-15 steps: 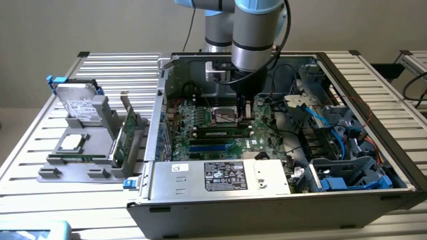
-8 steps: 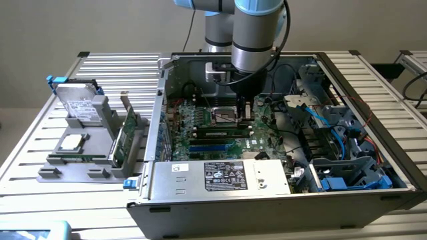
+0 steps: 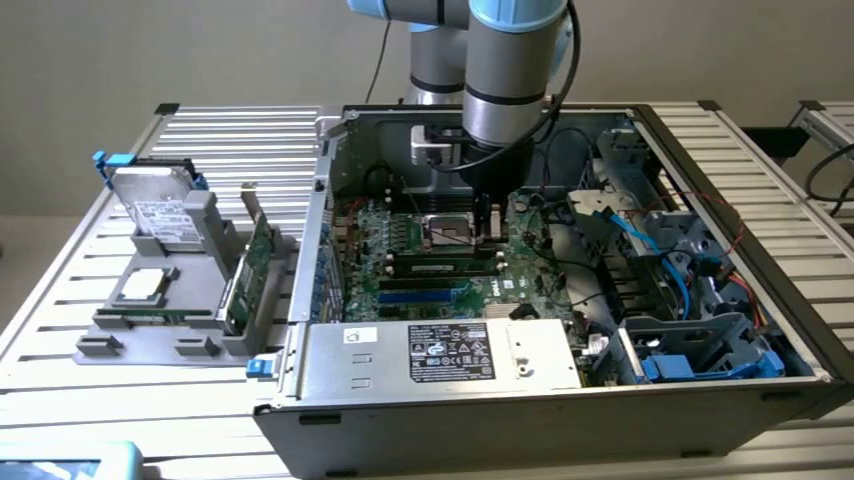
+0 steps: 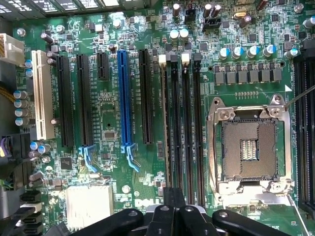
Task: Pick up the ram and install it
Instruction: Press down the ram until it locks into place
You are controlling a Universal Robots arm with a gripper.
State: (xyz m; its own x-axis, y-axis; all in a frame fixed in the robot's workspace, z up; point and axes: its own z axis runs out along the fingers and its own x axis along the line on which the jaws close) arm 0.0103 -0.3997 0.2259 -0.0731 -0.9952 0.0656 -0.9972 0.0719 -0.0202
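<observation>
No text reads clearly except the DELL logo on the motherboard. Black label w/ white print & cert-type marks on power supply [image 3: 451,354]; too small to read. White sticker on hard drive [image 3: 163,214]; print illegible. Other motherboard silkscreen markings too fine to make out.

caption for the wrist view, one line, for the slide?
Wrist camera looking down on the motherboard: pincer poised at the memory slots, beside the empty CPU socket.
</observation>
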